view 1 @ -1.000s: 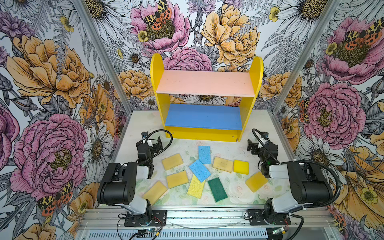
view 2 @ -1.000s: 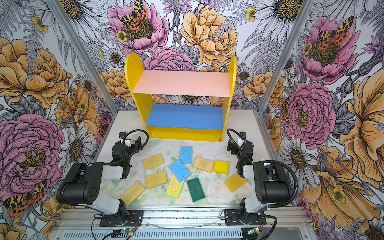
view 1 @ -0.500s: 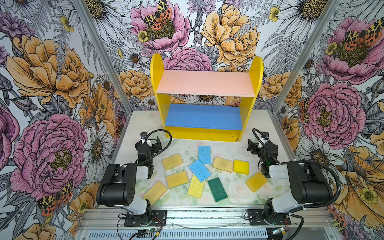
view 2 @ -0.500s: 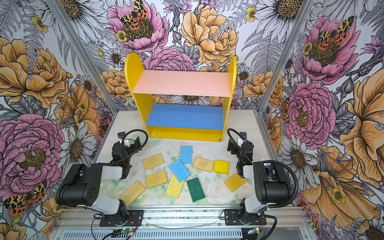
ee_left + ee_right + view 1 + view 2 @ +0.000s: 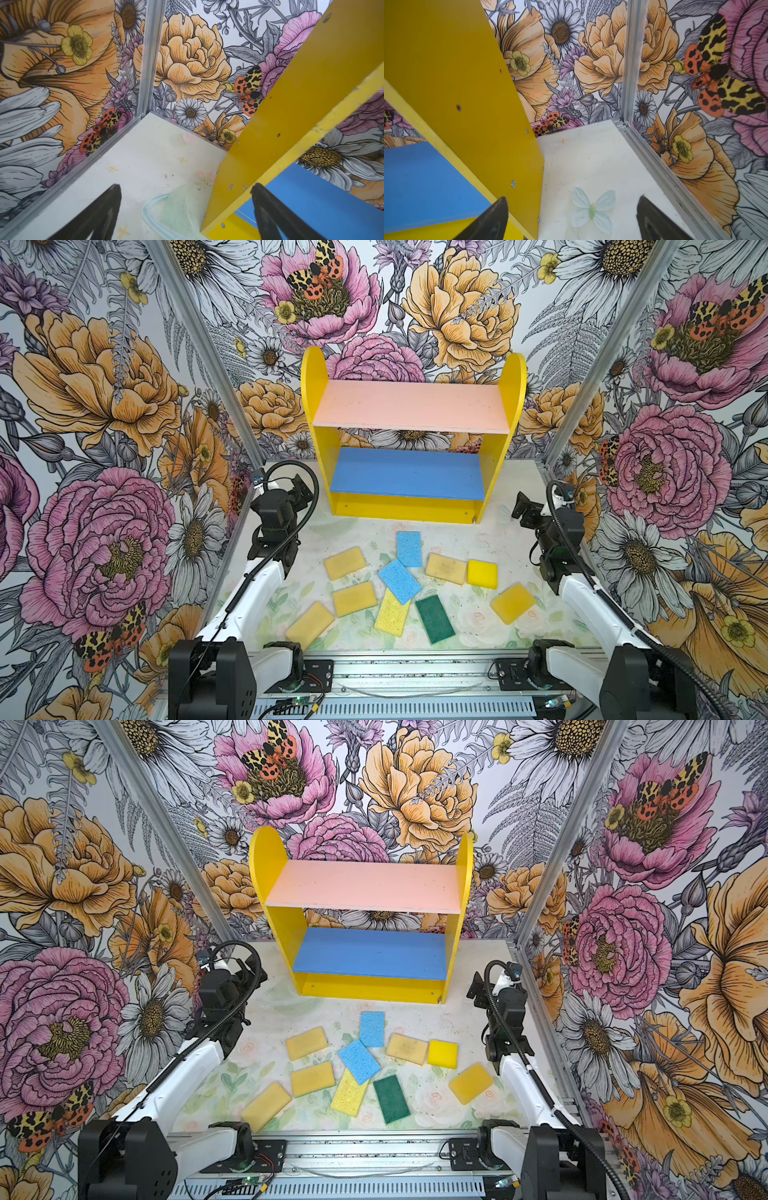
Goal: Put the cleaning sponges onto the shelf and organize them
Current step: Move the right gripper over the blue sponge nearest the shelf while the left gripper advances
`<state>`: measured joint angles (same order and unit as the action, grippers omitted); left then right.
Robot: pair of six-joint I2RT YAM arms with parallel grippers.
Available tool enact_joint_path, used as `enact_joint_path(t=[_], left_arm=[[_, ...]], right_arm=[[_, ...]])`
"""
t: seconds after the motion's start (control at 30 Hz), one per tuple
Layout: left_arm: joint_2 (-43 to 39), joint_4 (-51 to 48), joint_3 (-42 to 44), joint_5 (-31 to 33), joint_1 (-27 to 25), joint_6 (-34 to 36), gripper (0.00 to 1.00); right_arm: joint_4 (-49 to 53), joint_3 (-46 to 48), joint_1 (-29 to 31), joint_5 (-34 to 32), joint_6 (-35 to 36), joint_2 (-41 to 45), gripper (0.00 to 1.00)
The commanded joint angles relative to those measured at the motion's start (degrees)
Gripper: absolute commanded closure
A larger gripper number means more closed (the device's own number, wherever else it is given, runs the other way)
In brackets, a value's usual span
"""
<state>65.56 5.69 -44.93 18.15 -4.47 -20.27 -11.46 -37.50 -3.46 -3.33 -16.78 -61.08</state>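
Note:
Several cleaning sponges lie flat on the tabletop in both top views: tan-yellow ones [image 5: 345, 563] [image 5: 512, 603], two light blue [image 5: 409, 548] [image 5: 399, 581], a porous pale yellow one [image 5: 391, 614], a dark green one [image 5: 435, 619] and a small bright yellow one [image 5: 482, 573]. Behind them stands the shelf [image 5: 411, 406], its pink board and blue board [image 5: 372, 952] both bare. My left gripper [image 5: 300, 491] [image 5: 185, 187] hangs open by the shelf's left foot, holding nothing. Off the shelf's right foot, my right gripper [image 5: 524, 508] [image 5: 573, 198] is open too, over bare table.
Flowered walls with metal corner posts [image 5: 199, 344] [image 5: 598, 344] close in the table on three sides. An aluminium rail [image 5: 415, 672] carrying both arm bases runs along the front edge. The shelf's yellow side panels [image 5: 291, 104] [image 5: 456, 93] stand close to each gripper.

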Motion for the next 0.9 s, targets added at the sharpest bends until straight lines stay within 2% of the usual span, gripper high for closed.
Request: enact_joint_path(t=[0.0, 0.23, 0.33, 0.5, 0.6, 0.87], left_arm=[[-0.58, -11.27, 0.35, -6.68, -3.75, -6.33, 0.01], [-0.59, -14.93, 0.28, -26.97, -4.9, -13.19, 0.01], [0.5, -15.56, 0.24, -32.29, -6.23, -14.81, 0.01], [2.48, -18.11, -1.8, -37.03, -10.42, -15.76, 0.01], [3.88, -19.3, -2.84, -38.04, -13.57, -16.28, 0.01], [6.73, -19.36, -2.1, -38.81, -19.64, -17.94, 0.01]], right_arm=[[19.63, -4.51, 0.03, 3.61, -7.03, 1.62, 0.03], [33.85, -11.31, 1.06, 16.02, -11.1, -0.34, 0.11], [38.39, -13.43, 2.8, 19.33, -12.27, -2.17, 0.12], [46.0, -16.86, 8.02, 19.51, -12.84, -5.4, 0.1], [49.73, -17.85, 10.47, 19.54, -13.33, -6.53, 0.03], [49.79, -17.86, 16.12, 19.28, -13.81, -8.37, 0.01]])
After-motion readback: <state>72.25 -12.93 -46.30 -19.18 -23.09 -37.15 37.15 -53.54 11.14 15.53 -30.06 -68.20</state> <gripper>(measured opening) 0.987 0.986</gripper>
